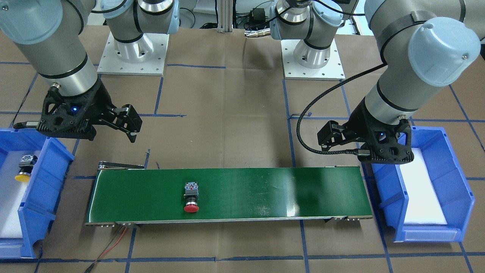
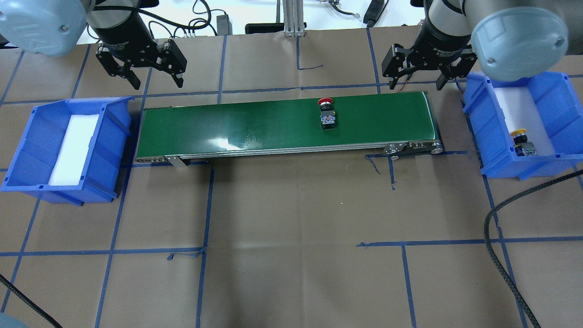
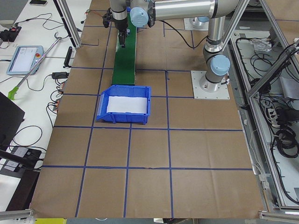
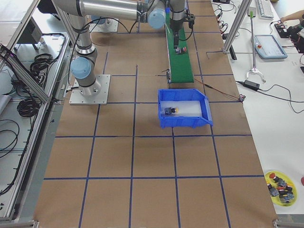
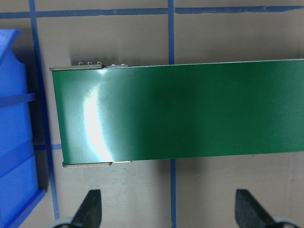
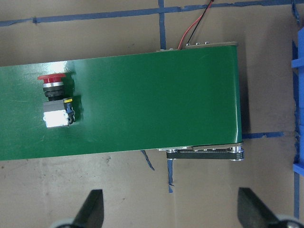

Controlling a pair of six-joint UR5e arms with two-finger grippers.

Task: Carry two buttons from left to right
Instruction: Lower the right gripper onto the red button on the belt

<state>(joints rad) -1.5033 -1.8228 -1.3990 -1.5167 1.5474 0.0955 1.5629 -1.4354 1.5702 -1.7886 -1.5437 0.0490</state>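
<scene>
The red button (image 2: 326, 114) lies on its side on the green conveyor belt (image 2: 255, 125), right of the belt's middle; it also shows in the right wrist view (image 6: 54, 99) and the front view (image 1: 191, 197). The yellow button (image 2: 521, 142) lies on white foam inside the right blue bin (image 2: 501, 166). My right gripper (image 2: 416, 85) hovers open over the belt's far right end, empty, its fingertips (image 6: 92, 209) wide apart. Above the belt's far left end hangs my left gripper (image 2: 157, 84), also open and empty, with the belt's left end (image 5: 190, 114) below it.
The left blue bin (image 2: 27, 182) holds only a white foam pad. A black braided cable (image 2: 501, 255) crosses the table's near right corner. The arm bases stand behind the belt (image 1: 132, 57). A yellow dish of spare buttons (image 4: 280, 183) sits on the side bench.
</scene>
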